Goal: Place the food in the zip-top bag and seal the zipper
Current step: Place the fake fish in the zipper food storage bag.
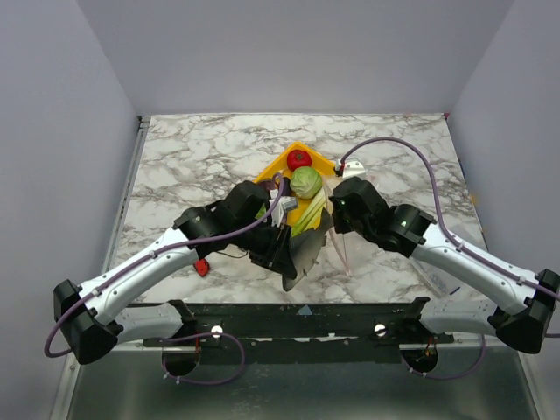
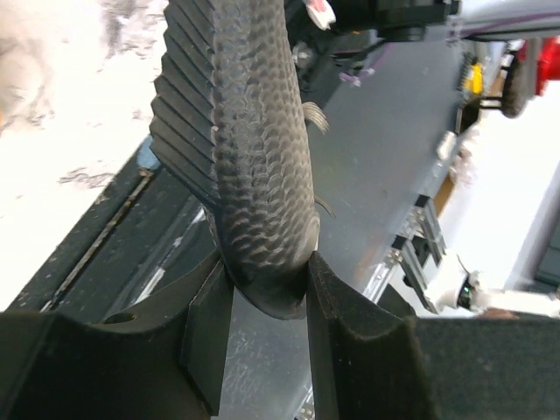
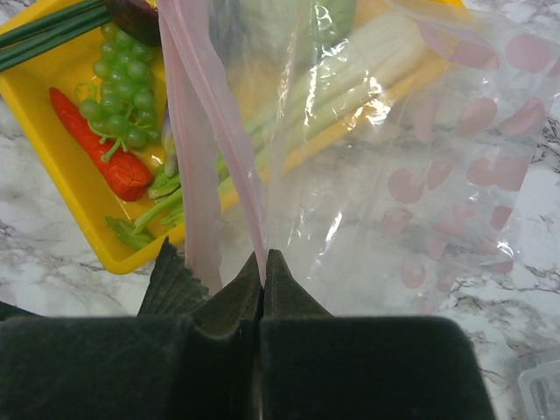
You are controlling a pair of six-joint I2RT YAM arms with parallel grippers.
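**Now: fish to be fed into the held bag**

The bag [image 3: 394, 175], clear with pink dots, is draped over the four o'clock side of the tray [image 3: 83, 223] in the top view. Its zipper [image 3: 188, 149] is pinched by the fully closed right gripper [image 3: 262, 271]. A dark, scaly fish [image 2: 245, 149] is clamped at one end by the left gripper [image 2: 269, 293], whose jaws are part open around the body. The fish is held at the tray's six o'clock edge, just beside the bag mouth.

Loading the fish is judged to be the step in hand. It would be done well if the pinched lip were lifted and drawn toward three o'clock so that the mouth gapes, because the film looks limp and the two pink strips lie close together. The fish's free end should be led between the strips first and released only once well inside.

One bag, one tray and one fish are counted. One cabbage [image 1: 305, 183], one leek [image 1: 306, 216], one tomato [image 1: 299, 158], one carrot [image 3: 96, 144] and one bunch of grapes [image 3: 118, 96] are seen in the tray. The green onions [image 3: 52, 26] are too thin to be counted.
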